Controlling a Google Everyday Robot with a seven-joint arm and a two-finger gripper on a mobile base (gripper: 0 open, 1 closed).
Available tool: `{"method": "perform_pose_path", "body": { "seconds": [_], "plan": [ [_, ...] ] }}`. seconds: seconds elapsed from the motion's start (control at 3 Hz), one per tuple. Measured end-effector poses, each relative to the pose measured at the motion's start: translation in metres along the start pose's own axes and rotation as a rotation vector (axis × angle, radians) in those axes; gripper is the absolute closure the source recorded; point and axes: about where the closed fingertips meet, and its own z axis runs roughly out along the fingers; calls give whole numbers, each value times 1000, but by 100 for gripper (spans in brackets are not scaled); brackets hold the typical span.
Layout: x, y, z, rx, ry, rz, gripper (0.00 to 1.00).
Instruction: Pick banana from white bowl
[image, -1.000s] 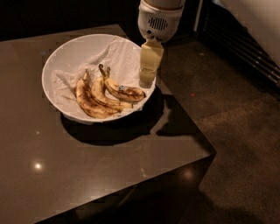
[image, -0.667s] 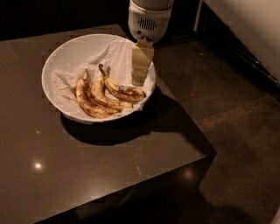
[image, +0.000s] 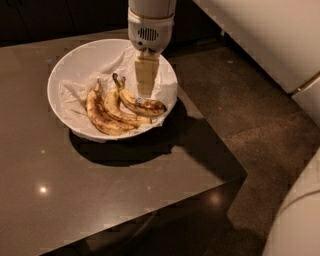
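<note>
Relative to one second earlier, the gripper (image: 145, 89) has shifted left from the bowl's right rim to a position over its interior; bowl and fruit lie unchanged. At left, the table (image: 100, 200) presents a flat, glossy dark-brown top with small reflected light spots and a square front corner. On it sits the white bowl (image: 60, 75), wide, round and smooth-rimmed, lined with a crumpled white cloth (image: 70, 95). Inside lie three curved bananas side by side: two brown-streaked bananas (image: 102, 119) toward the left, and, rightmost, the banana (image: 142, 105), yellow with brown spots, a small blue sticker and a dark tip, resting on the lining. Directly above its middle hangs the gripper, a cream block below a white cylindrical wrist; it holds nothing, and how far it is open cannot be told. To the right, a dark speckled floor (image: 250, 115) meets pale, smooth furniture (image: 270, 35).
</note>
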Motion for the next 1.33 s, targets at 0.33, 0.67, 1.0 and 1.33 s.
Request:
{"method": "perform_pose_path", "body": {
  "seconds": [0.33, 0.67, 1.0, 1.33],
  "plan": [
    [-8, -2, 12, -21, 10, -5, 38],
    [-13, -4, 25, -46, 22, -4, 36],
    [-18, -3, 35, -66, 36, -3, 35],
    [-20, -4, 45, -85, 48, 5, 34]
  ]
}}
